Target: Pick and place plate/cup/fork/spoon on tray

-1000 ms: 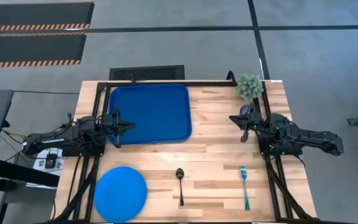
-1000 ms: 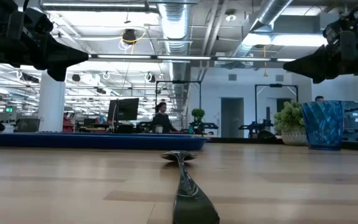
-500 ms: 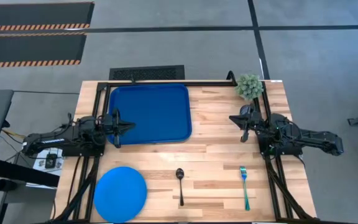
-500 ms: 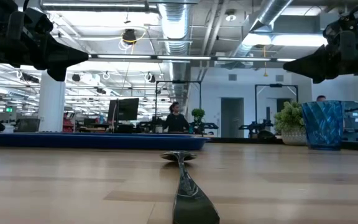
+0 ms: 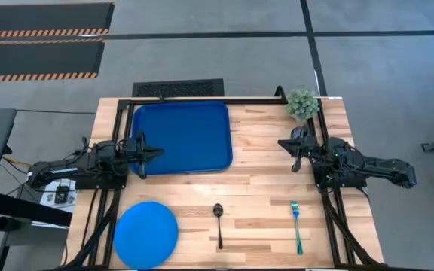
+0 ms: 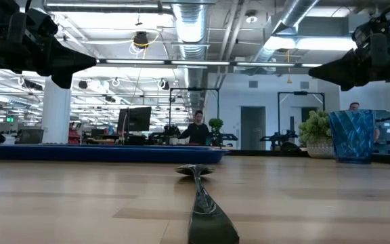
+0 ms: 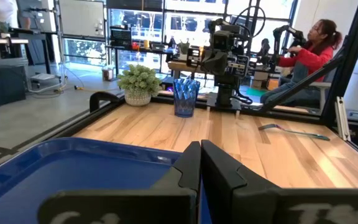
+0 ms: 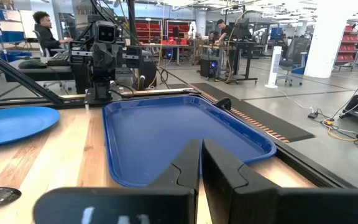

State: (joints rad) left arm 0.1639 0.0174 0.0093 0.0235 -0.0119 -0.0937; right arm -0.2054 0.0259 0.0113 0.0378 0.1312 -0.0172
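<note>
A pale wooden plank worktop [image 5: 262, 173] seen from above, framed by black rails and standing on a grey concrete floor. Striped black and orange mats lie on the floor beyond its far left corner.

The dark-blue rectangular tray [image 5: 181, 137] sits at the far left of the worktop with nothing in it. The round bright-blue plate [image 5: 146, 234] lies at the near left corner, well apart from the tray. The dark spoon [image 5: 218, 223] lies near the middle of the near edge, bowl pointing toward the tray. The fork [image 5: 297, 226], teal handled, lies to the right of the spoon, roughly parallel to it. The blue translucent cup [image 7: 186, 97] stands upright on the right side, near a small potted plant [image 5: 302, 104] at the far right corner; from above it is partly hidden under the right arm.

The left end effector [image 5: 155, 152] hovers over the tray's left edge, fingers pressed together, holding nothing. The right end effector [image 5: 282, 144] hangs above the right side of the worktop, its fingers almost touching with only a thin slit between them, also holding nothing.

Beyond the worktop is a large open workshop with exposed ceiling ducts, strip lights, desks and monitors. A person [image 6: 196, 129] stands in the far background, and another person in a red top [image 7: 303, 57] sits at a desk.
</note>
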